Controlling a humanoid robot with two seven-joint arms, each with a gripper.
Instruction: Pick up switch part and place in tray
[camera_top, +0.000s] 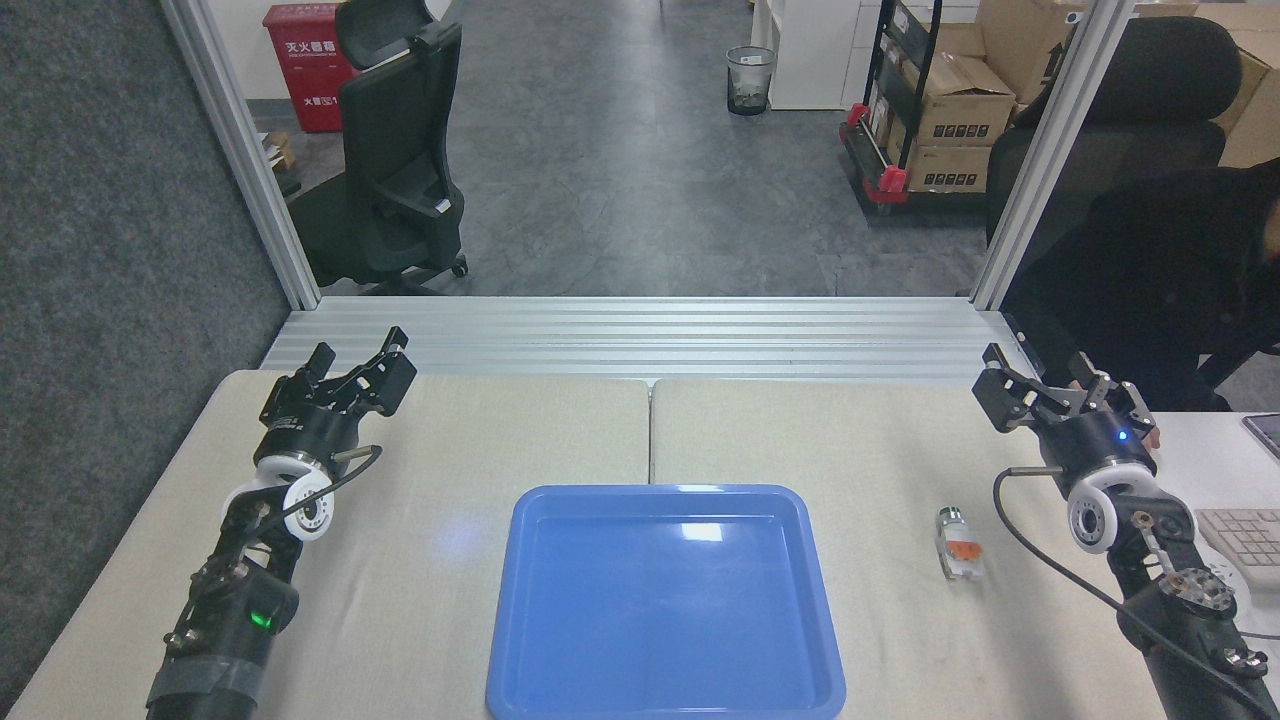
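The switch part (958, 543) lies flat on the worktop (450, 560) at three o'clock from the empty blue tray (665, 600), near my right hand (1040, 395). It looks small, light, rigid and slick, so I would pinch its blocky white middle. Both that hand and my left hand (365, 375) are spread and empty; nothing blocks the way.

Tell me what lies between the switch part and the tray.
Nothing: in the head view, only bare beige table separates the switch part from the tray.
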